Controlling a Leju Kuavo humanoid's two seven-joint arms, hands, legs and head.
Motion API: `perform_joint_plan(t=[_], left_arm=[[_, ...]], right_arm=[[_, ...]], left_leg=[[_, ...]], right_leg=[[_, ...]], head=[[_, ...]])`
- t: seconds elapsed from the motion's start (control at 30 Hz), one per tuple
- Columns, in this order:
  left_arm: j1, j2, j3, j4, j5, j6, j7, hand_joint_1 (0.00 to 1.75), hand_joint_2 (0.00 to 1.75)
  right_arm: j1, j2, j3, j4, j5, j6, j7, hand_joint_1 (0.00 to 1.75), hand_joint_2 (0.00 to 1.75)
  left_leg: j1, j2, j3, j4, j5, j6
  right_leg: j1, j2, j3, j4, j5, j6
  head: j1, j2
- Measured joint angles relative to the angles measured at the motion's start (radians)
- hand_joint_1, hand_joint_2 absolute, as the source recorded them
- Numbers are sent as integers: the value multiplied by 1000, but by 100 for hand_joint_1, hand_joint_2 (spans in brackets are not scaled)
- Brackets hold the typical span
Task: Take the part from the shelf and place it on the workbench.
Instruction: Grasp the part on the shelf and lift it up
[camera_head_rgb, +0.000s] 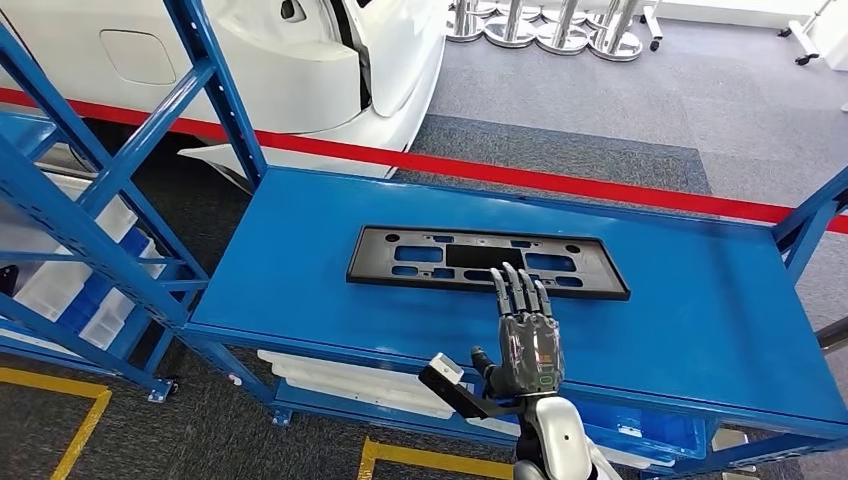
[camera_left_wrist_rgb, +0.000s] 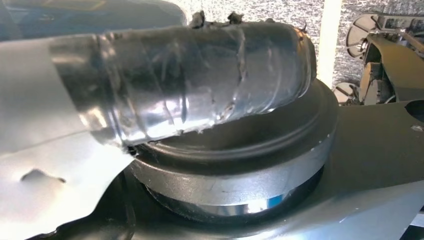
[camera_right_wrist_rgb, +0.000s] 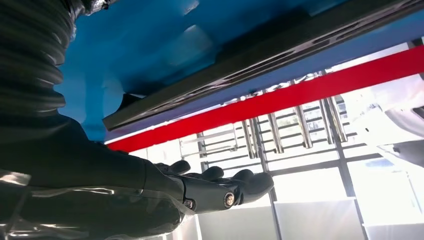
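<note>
The part (camera_head_rgb: 487, 262), a flat black rectangular frame with cut-out slots, lies on the blue workbench (camera_head_rgb: 700, 330). The right hand (camera_head_rgb: 527, 335) is spread, holding nothing, fingertips over its near edge. The right wrist view shows a gap between fingers (camera_right_wrist_rgb: 220, 187) and part (camera_right_wrist_rgb: 260, 65)

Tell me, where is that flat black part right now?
In the head view the black part lies flat mid-workbench, the right hand hovering at its near edge.
</note>
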Motion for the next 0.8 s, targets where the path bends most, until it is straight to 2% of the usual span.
perform_joint_plan(t=[0.1, 0.13, 0.17, 0.27, 0.3, 0.33, 0.37, 0.4, 0.47, 0.5, 0.6, 0.63, 0.67, 0.73, 0.77, 0.8], left_arm=[[0, 0, 0, 0, 0, -1, 0, 0, 0], [0, 1, 0, 0, 0, 0, 0, 0, 0], [-1, 2, 0, 0, 0, 0, 1, 0, 0], [-6, 3, 0, 0, 0, 0, 4, 0, 0], [-6, 4, 0, 0, 0, 0, 5, 0, 0], [-6, 4, 0, 0, 1, 0, 5, 0, 0], [-5, 5, 0, 0, 1, 0, 5, 0, 0], [-3, 6, 0, 1, 2, 1, 5, 0, 0], [0, 5, 0, 2, 2, 3, 3, 0, 0], [1, 5, 0, 2, 3, 4, 2, 0, 0], [1, 4, 0, 3, 6, 6, 1, 0, 0], [1, 3, 0, 3, 8, 7, 1, 0, 0], [1, 3, 0, 3, 9, 8, 1, 0, 0], [1, 3, 0, 3, 11, 9, 1, 0, 0], [1, 3, 0, 3, 12, 9, 1, 0, 0], [1, 3, 0, 3, 13, 10, 1, 0, 0]], right_arm=[[0, 1, 2, -3, 0, 1, 0, 0, 175], [-1, 3, 2, -4, 0, 1, 0, 0, 175], [-2, 5, 3, -5, 0, 1, 0, 0, 175], [0, 8, 6, -6, -1, 3, 0, 0, 175], [1, 8, 7, -6, -1, 6, 0, 0, 175], [2, 8, 9, -5, -3, 8, 2, 0, 175], [2, 8, 10, -5, -5, 11, 3, 0, 175], [2, 8, 12, -5, -8, 14, 5, 0, 175], [1, 8, 12, -5, -15, 18, 7, 0, 175], [1, 8, 12, -5, -19, 19, 7, 0, 175], [2, 8, 15, -1, -35, 20, 6, 0, 175], [2, 8, 16, 1, -40, 20, 5, 0, 175], [2, 8, 16, 2, -42, 20, 4, 0, 175], [3, 8, 18, 6, -44, 20, 4, 0, 175], [4, 8, 19, 8, -45, 20, 3, 0, 175], [6, 8, 20, 11, -45, 20, 3, 0, 175]], left_leg=[[-1, 1, 2, -2, -2, -17], [-1, 2, -3, 12, -14, -22], [-2, 2, -19, 47, -37, -25], [-1, 2, -105, 232, -127, -34], [-1, 2, -121, 268, -134, -36], [0, 3, -119, 265, -121, -38], [2, 3, -99, 226, -93, -40], [4, 3, -65, 159, -57, -41], [6, 1, -8, 40, -15, -37], [6, -1, 4, 12, -10, -31], [4, -4, 4, 5, -11, -10], [6, -3, 4, 4, -10, -4], [8, -2, 4, 4, -9, 1], [8, 0, 3, 3, -9, 7], [8, 1, 3, 4, -9, 8], [8, 1, 3, 4, -9, 8]], right_leg=[[-2, -1, 6, -18, 8, -9], [-5, -1, 10, -27, 13, -14], [-7, -2, 15, -36, 18, -18], [-8, -5, 17, -43, 22, -23], [-8, -5, 17, -42, 21, -24], [-8, -5, 17, -40, 20, -23], [-9, -3, 17, -38, 18, -22], [-9, -1, 17, -33, 15, -19], [-7, 2, 11, -17, 6, -9], [-5, 3, 7, -10, 2, -4], [-7, 3, 1, -1, -5, 9], [-8, 2, -5, 14, -16, 15], [-10, 2, -19, 48, -37, 21], [-13, 1, -77, 173, -100, 32], [-14, 1, -111, 241, -126, 35], [-14, 1, -135, 287, -138, 36]], head=[[-1, 0], [-2, 0], [-4, 0], [-8, 0], [-8, 0], [-8, 0], [-9, 0], [-9, 0], [-9, 0], [-8, 0], [-7, 0], [-5, 0], [-3, 0], [1, 0], [1, 0], [2, 0]])
